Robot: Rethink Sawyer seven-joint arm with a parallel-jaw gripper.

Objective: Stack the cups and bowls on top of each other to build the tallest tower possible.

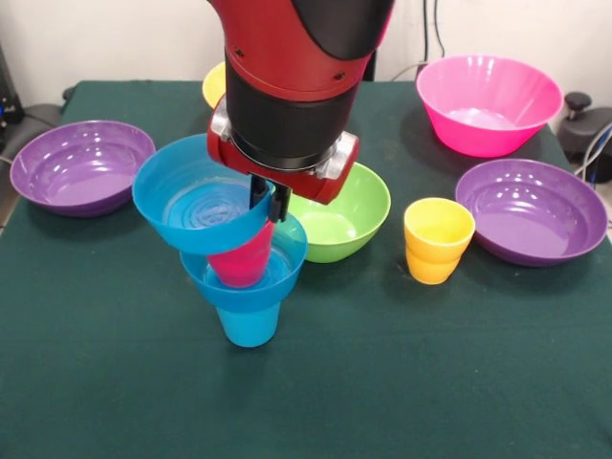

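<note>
Fingers (269, 201) clamped on tilted blue bowl (196, 201) rim, above red cup (241, 266)

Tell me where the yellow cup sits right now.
Front view: the yellow cup stands upright right of centre, between the green bowl and the right-hand purple bowl.

It looked like a robotics lab: a red and black arm (292, 86) worked over a counter (382, 382) draped in dark green cloth, cables (435, 33) ran down a plain pale wall (105, 38), and dark equipment (585, 129) sat at the edges.
</note>
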